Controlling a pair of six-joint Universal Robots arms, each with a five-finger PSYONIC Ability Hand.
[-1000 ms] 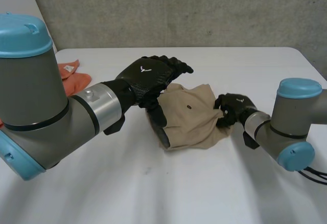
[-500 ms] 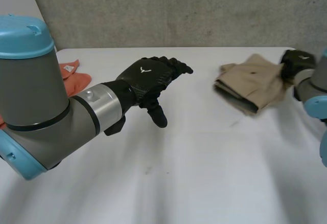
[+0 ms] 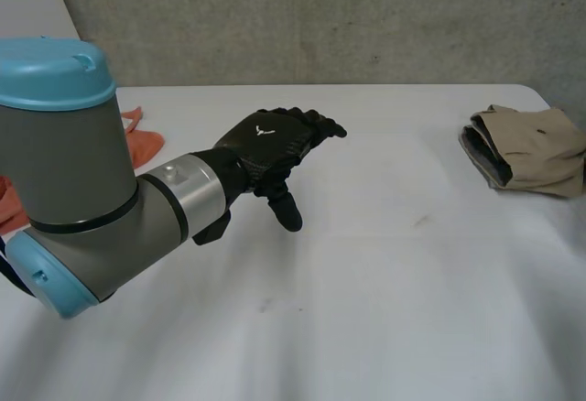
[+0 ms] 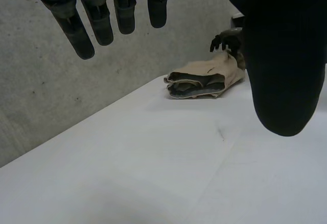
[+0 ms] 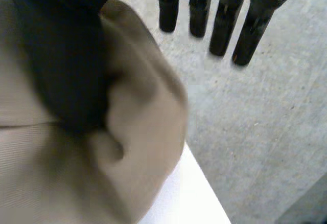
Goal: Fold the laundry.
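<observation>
A folded tan garment (image 3: 531,149) lies at the table's far right edge, its layered fold facing the middle. My left hand (image 3: 270,145) hovers open over the middle of the table, fingers straight, thumb down, holding nothing. In the left wrist view the tan garment (image 4: 204,78) lies beyond my fingers (image 4: 102,24), and my right hand (image 4: 227,40) hangs just above its far end. In the right wrist view my right hand's fingers (image 5: 225,24) are straight and off the cloth, and the tan garment (image 5: 143,147) lies under the palm.
An orange cloth (image 3: 142,145) lies at the far left behind my left arm. The white table (image 3: 366,282) ends at a grey concrete wall (image 3: 366,16) along its back edge.
My right hand carried the tan garment from the middle to the far right edge, set it down and opened. My left hand stayed in place.
</observation>
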